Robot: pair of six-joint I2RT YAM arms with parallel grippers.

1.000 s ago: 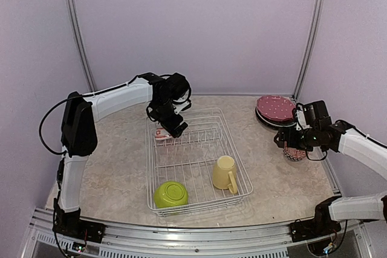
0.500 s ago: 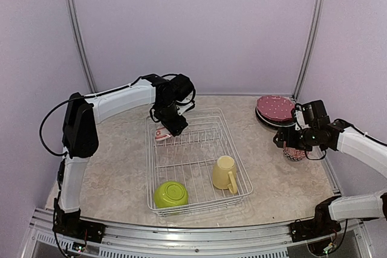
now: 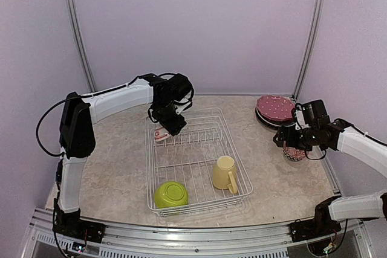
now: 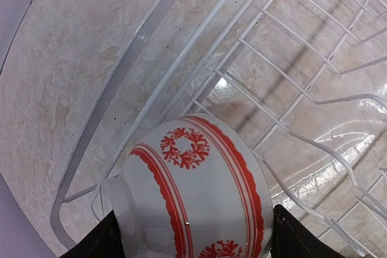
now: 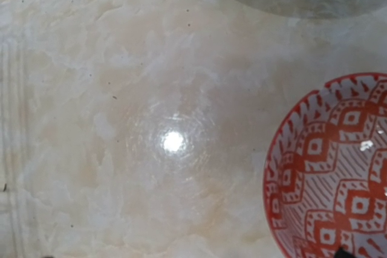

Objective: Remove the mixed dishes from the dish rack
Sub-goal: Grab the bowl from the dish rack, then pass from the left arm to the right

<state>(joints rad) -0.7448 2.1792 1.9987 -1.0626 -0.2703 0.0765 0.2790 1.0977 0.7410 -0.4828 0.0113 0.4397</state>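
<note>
Dish rack (image 3: 193,158), white wire, stands mid-desk between my two arms with three pieces of crockery in it. My left pincer (image 3: 164,130) reaches into the rack's far left corner, and its fingers are clamped on either side of a red-and-white bowl (image 4: 193,191). The wrist view shows the bowl's outer wall, banded in red with wreath motifs, just above the corner wires; I cannot tell whether it is touching them. A lime green bowl (image 3: 170,194) sits in the near left corner of the rack. A pale yellow mug (image 3: 225,172) rests toward the near right, its handle turned to the near side.

On the right of the desk (image 3: 121,149), well apart from the rack, a pink dotted plate (image 3: 275,108) tops a small stack with a dark rim beneath it. Just in front of that stack, a red-patterned bowl (image 5: 332,167) stands upright on the marbled surface. My right pincer (image 3: 291,142) hangs above the desk beside this bowl with its fingers spread apart, gripping nothing. Only a dark sliver of one fingertip shows at the bottom of the right wrist view.
</note>
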